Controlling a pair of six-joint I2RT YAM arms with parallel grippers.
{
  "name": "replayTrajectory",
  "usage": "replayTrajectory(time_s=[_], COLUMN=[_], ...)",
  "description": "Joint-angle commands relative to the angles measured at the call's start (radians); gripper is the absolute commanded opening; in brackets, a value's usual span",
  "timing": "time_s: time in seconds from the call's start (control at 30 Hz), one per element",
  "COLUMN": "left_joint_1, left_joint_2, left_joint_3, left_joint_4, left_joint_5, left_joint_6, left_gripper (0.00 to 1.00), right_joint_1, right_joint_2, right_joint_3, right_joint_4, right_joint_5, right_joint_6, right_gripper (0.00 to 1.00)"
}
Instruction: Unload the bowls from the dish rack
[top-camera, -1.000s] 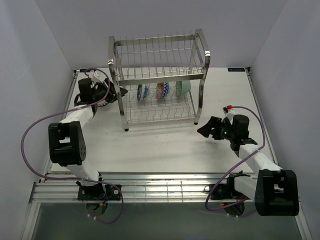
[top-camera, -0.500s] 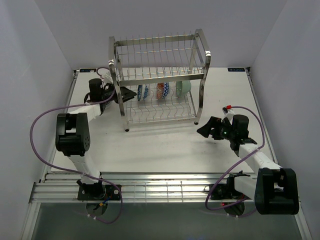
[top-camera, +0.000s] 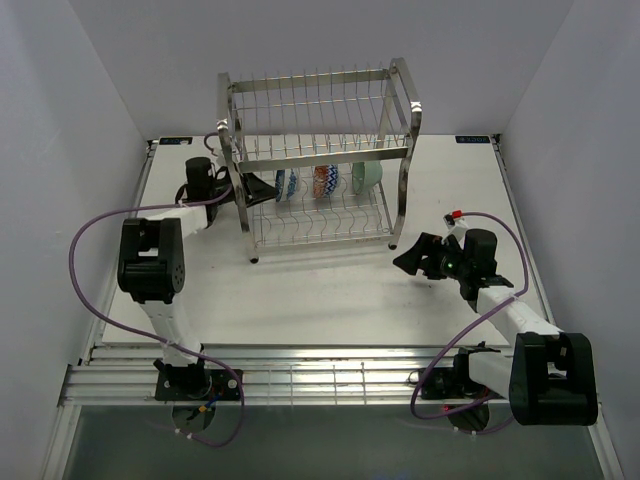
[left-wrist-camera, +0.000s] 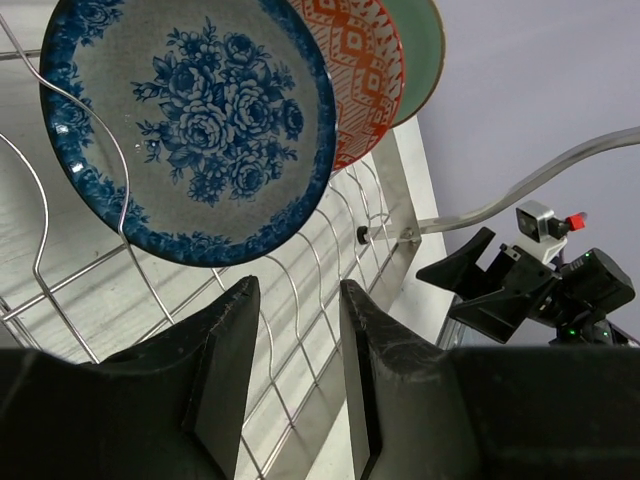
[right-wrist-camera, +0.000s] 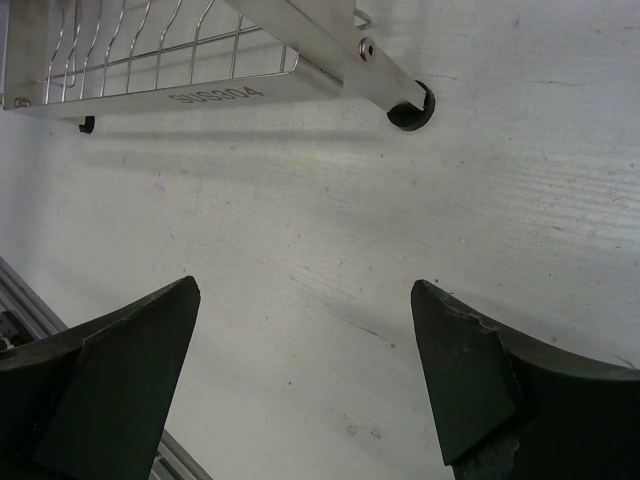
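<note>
Blue floral bowl (left-wrist-camera: 190, 130) on edge in the lower tier of the dish rack (top-camera: 404, 120), face turned to the left arm's (top-camera: 150, 262) jaws, its lower rim just beyond their narrowly parted, empty tips. Right arm's (top-camera: 505, 310) jaws wide, empty, farther off over the surface (right-wrist-camera: 330, 200).

White matte surface (top-camera: 330, 290), faintly scuffed, evenly lit. Plain pale walls (top-camera: 320, 40) enclose it at back, left and right. Slotted metal rail (top-camera: 320, 375) runs along the near edge.
</note>
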Motion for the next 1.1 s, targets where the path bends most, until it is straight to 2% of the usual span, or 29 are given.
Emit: replayTrajectory(time_s=[0.0, 0.33, 1.07], left_joint_1=[-0.02, -0.06, -0.122], left_joint_2=[0.009, 0.031, 0.093], left_joint_3=[0.032, 0.075, 0.126], left_joint_4=[0.013, 0.022, 0.11], left_joint_5=[0.03, -0.072, -0.137], left_joint_6=[0.057, 0.108, 0.049], left_gripper=[0.48, 0.49, 0.5], right_joint_1=[0.003, 0.005, 0.003], right_joint_2=[0.003, 0.006, 0.017], right_joint_3=[-0.001, 0.001, 0.001], right_joint_4=[0.039, 0.038, 0.036], right_joint_5=[-0.012, -0.01, -0.004], right_joint_6=[-0.012, -0.015, -0.018], right_gripper=[0.93, 0.93, 0.94])
